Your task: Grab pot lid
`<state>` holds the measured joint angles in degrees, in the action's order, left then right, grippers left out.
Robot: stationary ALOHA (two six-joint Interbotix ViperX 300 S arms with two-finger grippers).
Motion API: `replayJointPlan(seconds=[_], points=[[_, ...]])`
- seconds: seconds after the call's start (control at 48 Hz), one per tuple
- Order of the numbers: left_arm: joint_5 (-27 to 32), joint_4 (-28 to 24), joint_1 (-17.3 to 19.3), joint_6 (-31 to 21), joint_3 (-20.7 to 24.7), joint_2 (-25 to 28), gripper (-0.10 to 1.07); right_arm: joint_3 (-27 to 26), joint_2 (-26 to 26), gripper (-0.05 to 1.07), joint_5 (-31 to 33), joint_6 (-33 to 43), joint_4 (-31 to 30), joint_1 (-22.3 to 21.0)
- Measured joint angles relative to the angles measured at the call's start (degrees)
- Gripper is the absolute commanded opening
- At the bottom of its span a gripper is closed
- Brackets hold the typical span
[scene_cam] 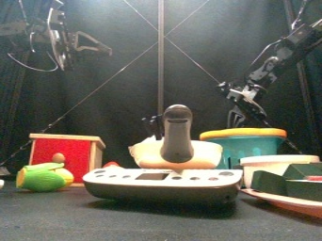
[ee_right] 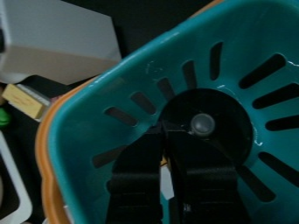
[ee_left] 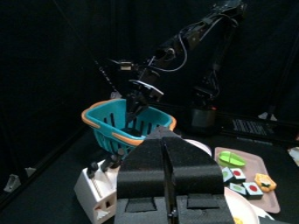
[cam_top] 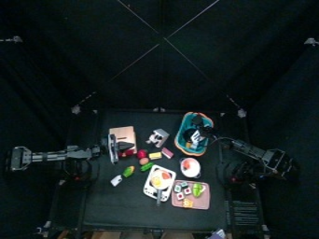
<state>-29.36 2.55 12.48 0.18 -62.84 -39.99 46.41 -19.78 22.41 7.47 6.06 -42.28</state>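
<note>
Nearest the counter's front edge in the front view stand a pale appliance with a black upright handle [scene_cam: 165,182], a green toy [scene_cam: 44,176] and a red box [scene_cam: 66,153]. The teal basket [scene_cam: 247,144] shows behind them, but its own wall hides its contents from this height. The right claw [ee_right: 170,133] hangs over the basket's mouth with its jaws drawn almost together on nothing. Its wrist camera looks into the slotted bowl and shows the pot lid [ee_right: 225,107], a dark disc with a pale knob lying flat on the bottom just beyond the jaw tips. This steep approach from above is probably forced by the basket's walls, and the jaws would have to part before taking the knob. The left wrist view gives the outside relation instead: the right claw [ee_left: 138,94] dips at the basket [ee_left: 121,124] rim, while the left claw [ee_left: 173,145], jaws together, rests well apart. The top view places the basket [cam_top: 196,132] at the counter's [cam_top: 131,211] far right.
</note>
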Motion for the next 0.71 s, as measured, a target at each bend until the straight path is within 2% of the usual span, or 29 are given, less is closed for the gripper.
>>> replayJointPlan(seconds=[0.188, 0.312, 0.708], points=[[0.00, 0.00, 0.09, 0.09, -0.09, 0.00, 0.09, 0.00, 2.99, 0.64, 0.00, -0.09, -1.58, -1.41], [0.00, 0.00, 0.09, 0.09, -0.18, 0.00, 0.09, 0.00, 4.92, 0.76, 0.18, 0.00, -2.29, -1.41], [0.00, 0.00, 0.09, -0.09, -1.14, -0.62, 0.09, -2.20, 8.26, 0.79, 1.58, 0.09, -5.10, -1.49]])
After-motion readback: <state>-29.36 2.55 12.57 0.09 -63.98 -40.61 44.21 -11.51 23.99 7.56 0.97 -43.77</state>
